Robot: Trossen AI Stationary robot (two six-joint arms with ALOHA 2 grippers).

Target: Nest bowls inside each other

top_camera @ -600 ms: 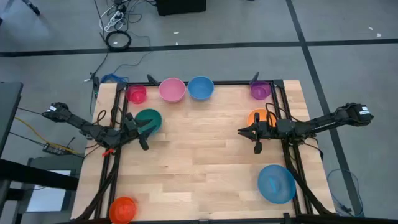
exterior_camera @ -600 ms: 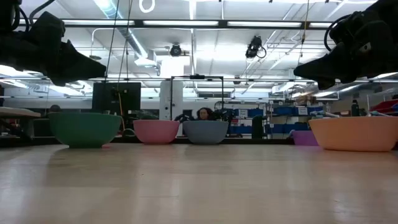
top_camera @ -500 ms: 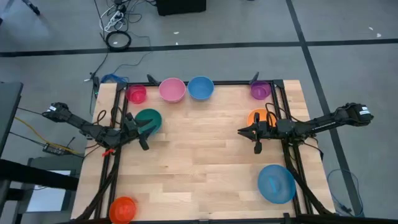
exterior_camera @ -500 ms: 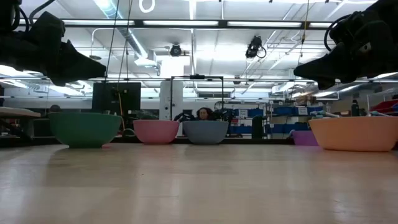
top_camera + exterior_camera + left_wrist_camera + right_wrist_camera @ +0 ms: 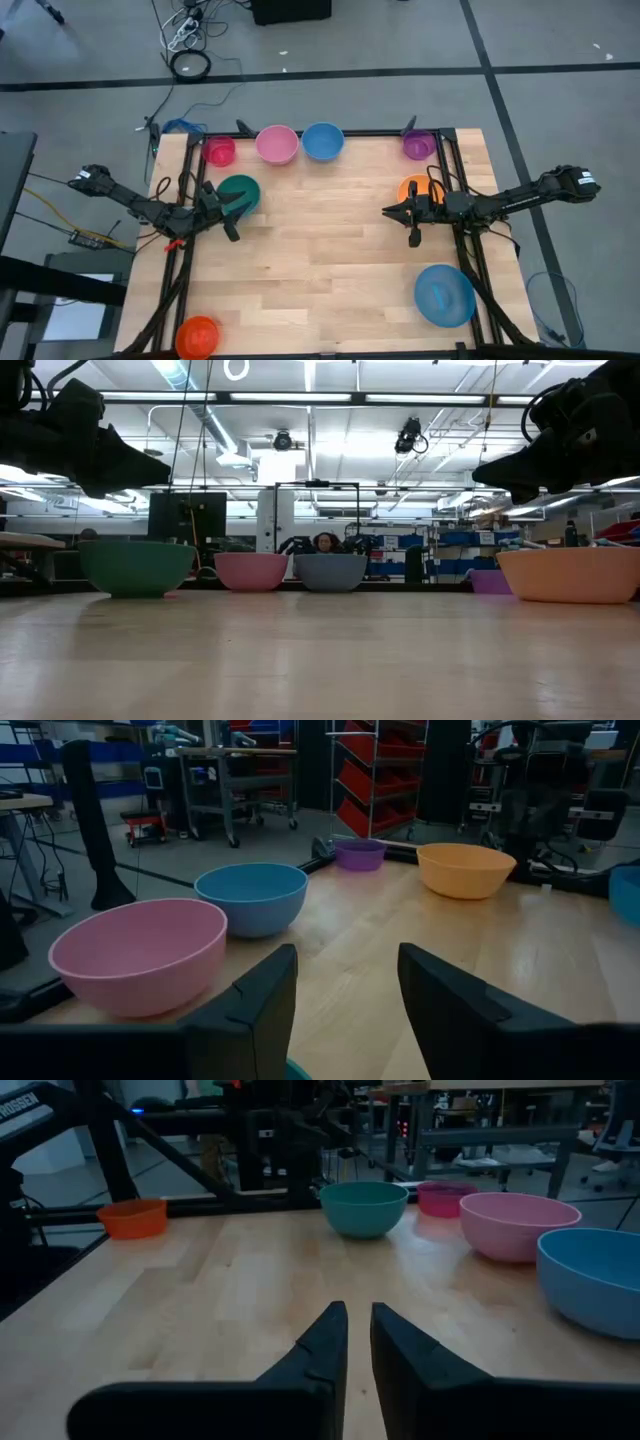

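Single bowls stand on the wooden table. Along the far edge are a magenta bowl (image 5: 219, 151), a pink bowl (image 5: 277, 144), a light blue bowl (image 5: 323, 141) and a purple bowl (image 5: 418, 145). The dark green bowl (image 5: 238, 190) is at the left, an orange bowl (image 5: 415, 186) at the right, and the large blue bowl (image 5: 444, 295) near right. My left gripper (image 5: 238, 214) hovers open at the green bowl's near rim, well above the table (image 5: 345, 970). My right gripper (image 5: 390, 211) hovers left of the orange bowl, fingers almost together and holding nothing (image 5: 357, 1315).
A second, deeper orange bowl (image 5: 198, 337) sits at the near left corner by the frame rail. Black frame rails (image 5: 470, 270) run along the table's left and right sides. The middle of the table (image 5: 320, 240) is bare wood. A person (image 5: 326, 542) sits in the room far behind.
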